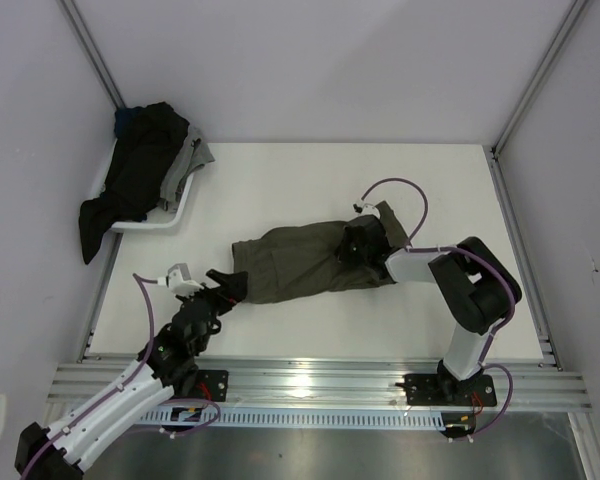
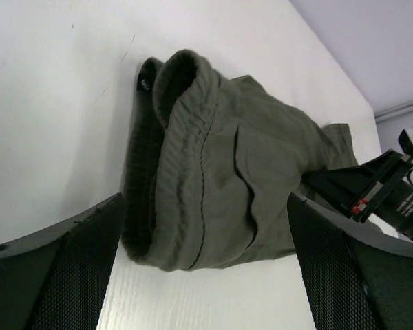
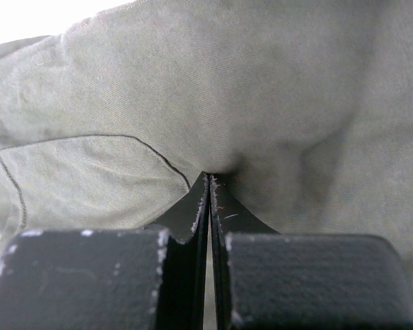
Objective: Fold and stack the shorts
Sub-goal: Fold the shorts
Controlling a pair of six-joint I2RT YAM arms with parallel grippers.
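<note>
As the overhead view shows, soft olive-green cloth shorts (image 1: 310, 262) lie mid-way across the white counter (image 1: 310, 180), the left jaws spread beside their waistband (image 1: 245, 265). Left wrist: wide-open jaws frame that waistband (elastic, ribbed). Right wrist: the right jaws are clenched, pinching olive cloth.

A white basket (image 1: 150, 225) sits at the far left corner of the white table (image 1: 330, 180), jutting past its left edge; grey cloth (image 1: 194, 156) drapes over the basket's right rim
</note>
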